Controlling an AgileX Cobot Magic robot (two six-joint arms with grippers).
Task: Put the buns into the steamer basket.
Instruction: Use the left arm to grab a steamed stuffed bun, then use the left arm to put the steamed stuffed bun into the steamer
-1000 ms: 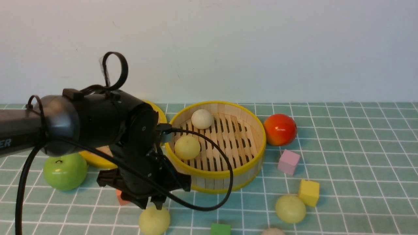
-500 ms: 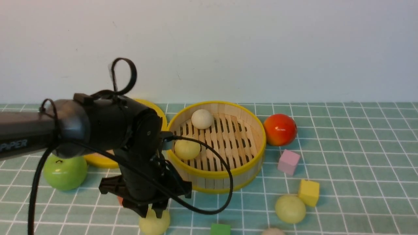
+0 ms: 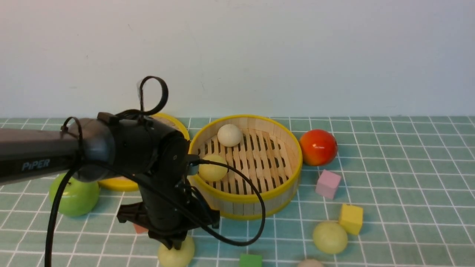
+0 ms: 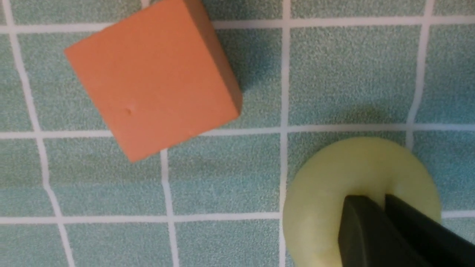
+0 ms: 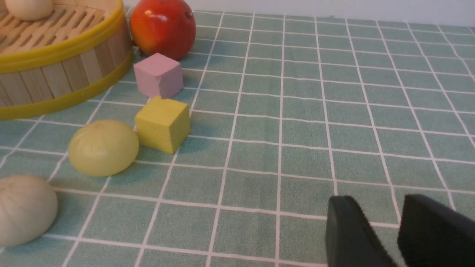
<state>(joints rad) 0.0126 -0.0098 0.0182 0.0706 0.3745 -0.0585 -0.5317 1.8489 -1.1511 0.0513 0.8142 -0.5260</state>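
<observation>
L gripper: fingers seen pressed close together atop near bun, not round it
Bun: judged light, smooth, roll-prone; to be pinched by its top
R gripper: narrow gap, nothing held

1. This looks like a robot test bench in a lab, not a home kitchen.
2. The tabletop wears a green mat ruled in a white grid, set against a bare pale wall.
3. A black robot arm marked "PiPER", trailing loose cable, reaches over it.
4. The props are practice pieces: foam-like cubes, namely a pink cube, a yellow cube, an orange cube and a green cube.
5. Among them sit a glossy green apple, a red-orange fruit and a bamboo steamer basket.
</observation>
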